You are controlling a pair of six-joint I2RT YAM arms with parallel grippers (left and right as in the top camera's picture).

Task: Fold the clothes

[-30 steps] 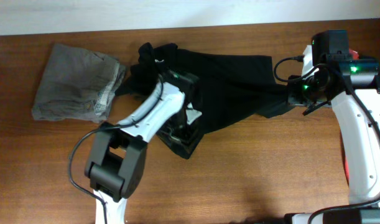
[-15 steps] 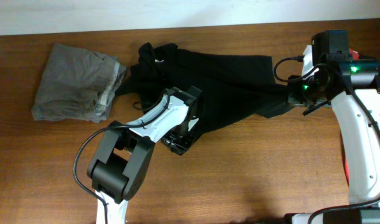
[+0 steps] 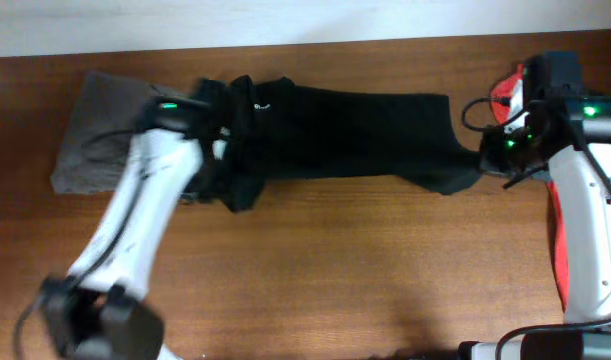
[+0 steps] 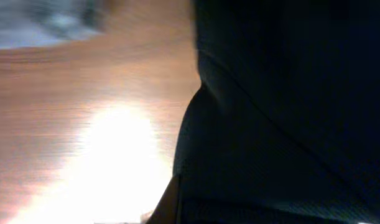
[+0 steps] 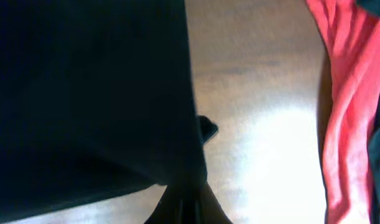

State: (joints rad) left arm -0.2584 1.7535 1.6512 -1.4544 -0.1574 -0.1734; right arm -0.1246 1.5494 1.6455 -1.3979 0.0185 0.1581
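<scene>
from overhead, found the black shirt (image 3: pixel 345 135) drawn out in a long band across the far half of the table (image 3: pixel 335 270), strung between the left gripper (image 3: pixel 223 170) and the right gripper (image 3: pixel 482 160). got the whole layout in that view alone: the collar end with its small white neck label (image 3: pixel 257 103) bunched at the left, and one corner narrowing to a point at the right. also saw a grey garment (image 3: pixel 90 140) partly under the left arm (image 3: pixel 135 220), and a red shirt (image 3: pixel 557 240) along the right edge beneath the right arm. caught the left arm only as a blur.

from the left wrist, saw up close what overhead could not give: black cloth filling the right side and gathering into a fold at the bottom centre, with bare wood at the left. could not make out the fingers themselves there, but took the left gripper as closed tight on the black shirt.

from the right wrist, saw the black cloth covering the left half and tapering down into the closed fingers at the bottom edge, so clamped on the shirt's corner. showed the red shirt at the right, apart from the black one, with bare table between.

looked plain and matte, pulled fairly taut through the middle. was crumpled and doubled over at the collar end, with a loose flap below the left gripper.
</scene>
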